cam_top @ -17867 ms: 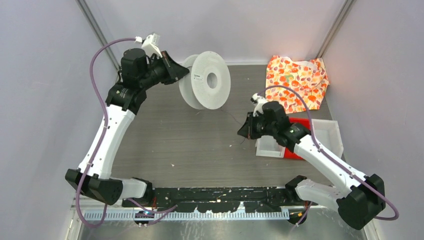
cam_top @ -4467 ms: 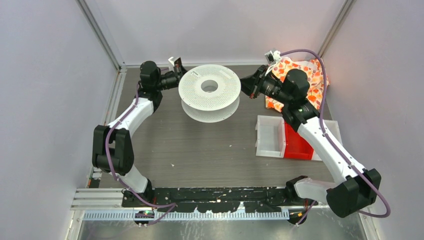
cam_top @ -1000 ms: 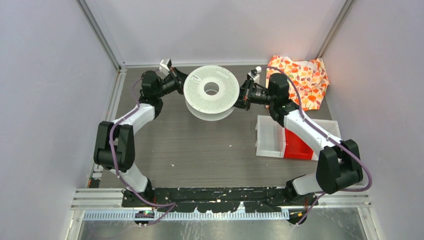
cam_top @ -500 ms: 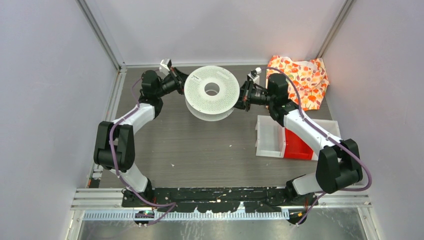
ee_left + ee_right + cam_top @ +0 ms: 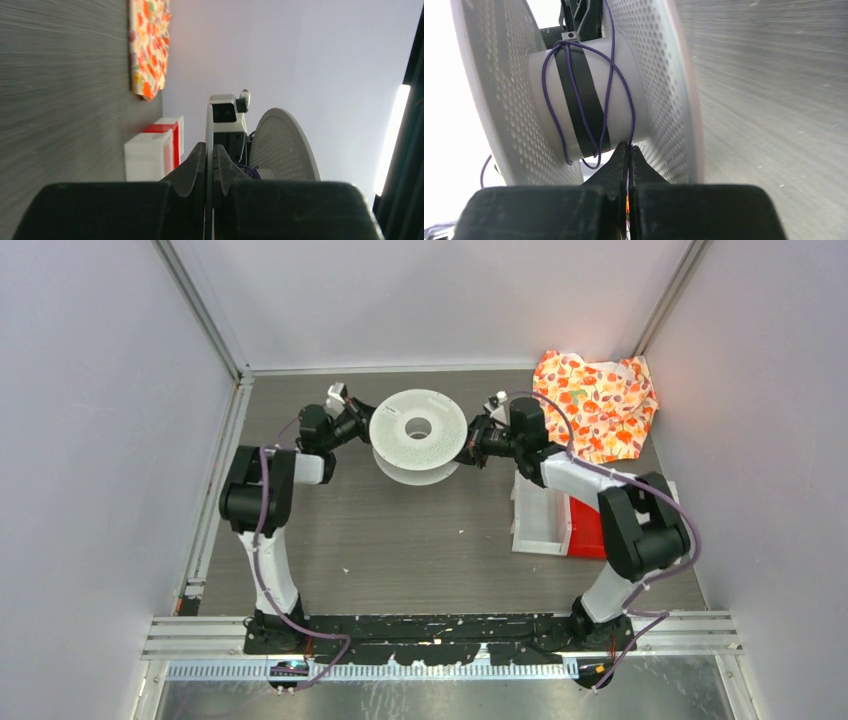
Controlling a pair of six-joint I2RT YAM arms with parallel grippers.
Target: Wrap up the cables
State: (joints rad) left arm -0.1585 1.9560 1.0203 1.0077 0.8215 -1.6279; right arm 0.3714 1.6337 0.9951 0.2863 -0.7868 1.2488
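A white perforated spool (image 5: 417, 435) is held flat between both arms at the back of the table. My left gripper (image 5: 362, 425) is shut on the edge of one spool flange (image 5: 209, 122), which shows as a thin white plate between the jaws (image 5: 209, 150). The other flange (image 5: 285, 145) stands to the right. The cable (image 5: 629, 107) is a thin purple wire, looped loosely round the spool's hub (image 5: 589, 90) over a black band. My right gripper (image 5: 628, 148) is shut on the cable right beside the hub, at the spool's right side (image 5: 466, 444).
An orange floral cloth (image 5: 595, 405) lies at the back right. A white bin (image 5: 540, 520) and a red bin (image 5: 588, 530) stand beside the right arm. Grey walls close the table in on three sides.
Both arms have folded up, with their elbows pulled in toward the spool. The spool has shifted slightly left and looks smaller. Both grips are unchanged.
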